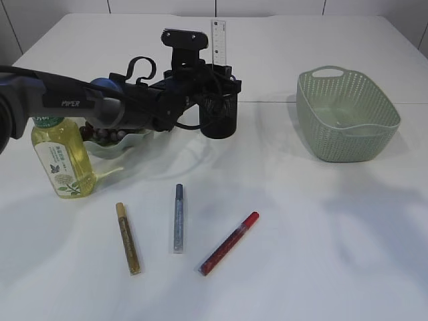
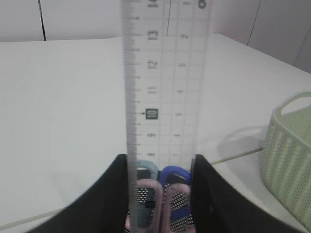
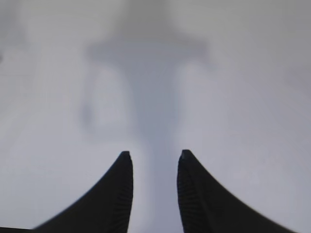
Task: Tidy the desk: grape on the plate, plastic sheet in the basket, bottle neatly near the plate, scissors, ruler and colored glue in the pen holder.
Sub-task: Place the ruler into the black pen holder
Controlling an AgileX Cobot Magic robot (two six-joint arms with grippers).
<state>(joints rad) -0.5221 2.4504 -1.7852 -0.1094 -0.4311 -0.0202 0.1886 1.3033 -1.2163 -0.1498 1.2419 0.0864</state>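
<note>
My left gripper [image 1: 217, 80] [image 2: 160, 158] is shut on the clear ruler [image 1: 218, 39] [image 2: 163, 87], which stands upright with its lower end in the black mesh pen holder [image 1: 221, 119]. Pink and blue scissors handles [image 2: 167, 191] show inside the holder, under the jaws. On the near table lie three glue pens: gold [image 1: 128, 238], silver-blue [image 1: 178, 217] and red [image 1: 229, 243]. Grapes [image 1: 100, 135] rest on the green plate [image 1: 124, 146], with the yellow bottle [image 1: 60, 157] upright beside it. My right gripper [image 3: 154, 160] is open over bare table. The plastic sheet is out of view.
A pale green basket [image 1: 346, 114] [image 2: 291, 160] stands at the right of the table. The left arm stretches from the left edge across the plate to the pen holder. The right arm does not show in the exterior view.
</note>
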